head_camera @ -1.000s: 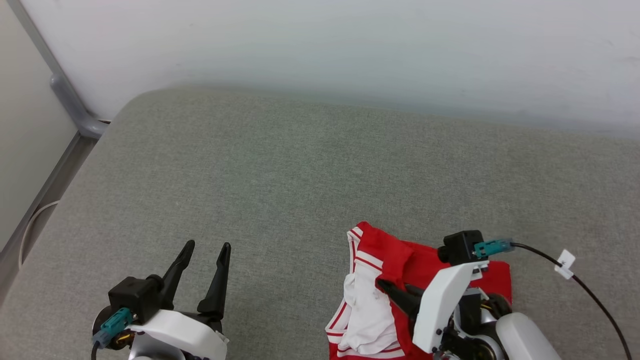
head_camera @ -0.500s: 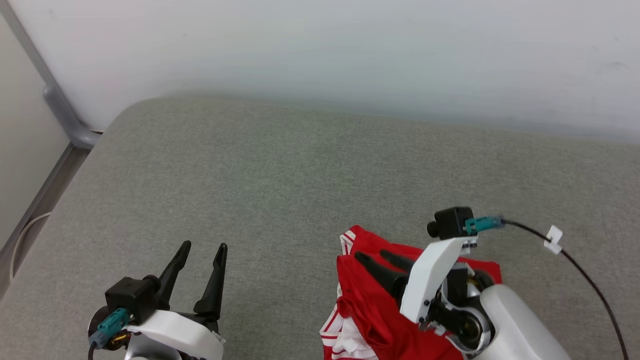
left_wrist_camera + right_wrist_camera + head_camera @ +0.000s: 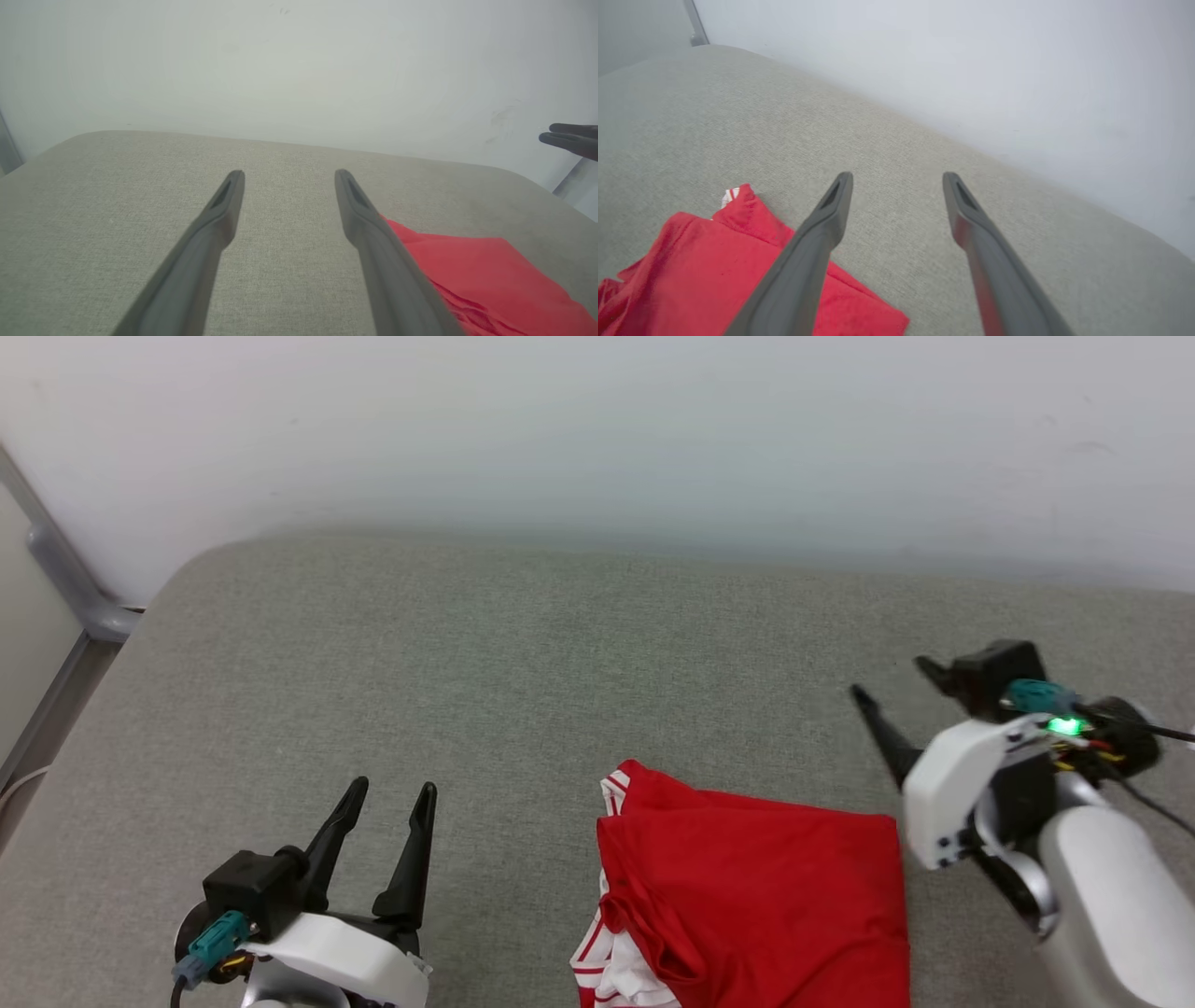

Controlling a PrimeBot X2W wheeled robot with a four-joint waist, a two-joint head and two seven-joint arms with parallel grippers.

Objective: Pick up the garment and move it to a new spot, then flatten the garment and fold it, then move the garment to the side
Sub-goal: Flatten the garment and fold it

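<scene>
Lying on the near right of the grey padded surface point(image 3: 485, 653): the garment point(image 3: 756, 896), now showing as a smooth red slab with striped white trim peeking out at its near-left edge. A second ago, white sleeve cloth was showing under the right gripper. The fold is probably just being finished, and the right gripper is already moving aside.

Right gripper point(image 3: 887, 679): having let go, it is rising clear just right of the garment, jaws wide and empty, fingers pointing far-left.

Left gripper point(image 3: 392, 789): it is hovering at the near left, jaws wide, holding nothing.
</scene>
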